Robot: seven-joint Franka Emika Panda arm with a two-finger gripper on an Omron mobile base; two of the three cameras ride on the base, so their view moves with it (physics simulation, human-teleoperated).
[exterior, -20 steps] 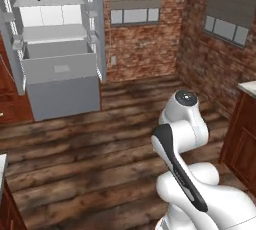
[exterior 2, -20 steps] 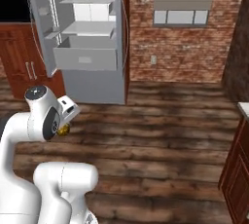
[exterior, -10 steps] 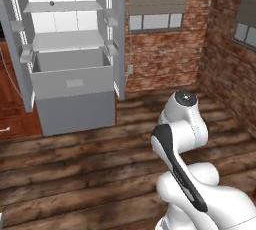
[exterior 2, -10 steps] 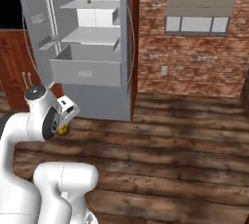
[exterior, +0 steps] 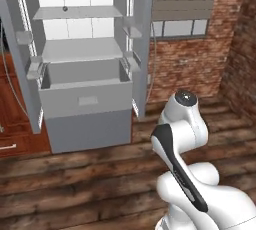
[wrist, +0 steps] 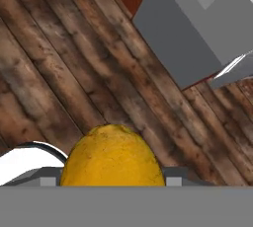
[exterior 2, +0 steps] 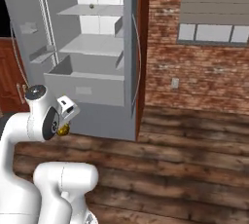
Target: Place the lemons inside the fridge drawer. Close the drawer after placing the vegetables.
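Nearest the hand camera, a lemon (wrist: 112, 156) sits between the fingers of the gripper (wrist: 112, 179), which are closed on it — its yellow skin bulges up over the wooden floor (wrist: 59, 73). In the right base view the same lemon (exterior 2: 62, 130) peeks out yellow under the arm (exterior 2: 36, 121), held above the floor and well short of the fridge (exterior 2: 97, 47). Farther on, the fridge stands with its doors swung wide. Its drawer (exterior: 85, 99) is pulled out below the lowest shelf (exterior: 82, 50) — a wide light-grey box with a small rectangular mark on its front. Beside the fridge, a brick wall (exterior: 195, 59) carries a window (exterior: 180, 28).
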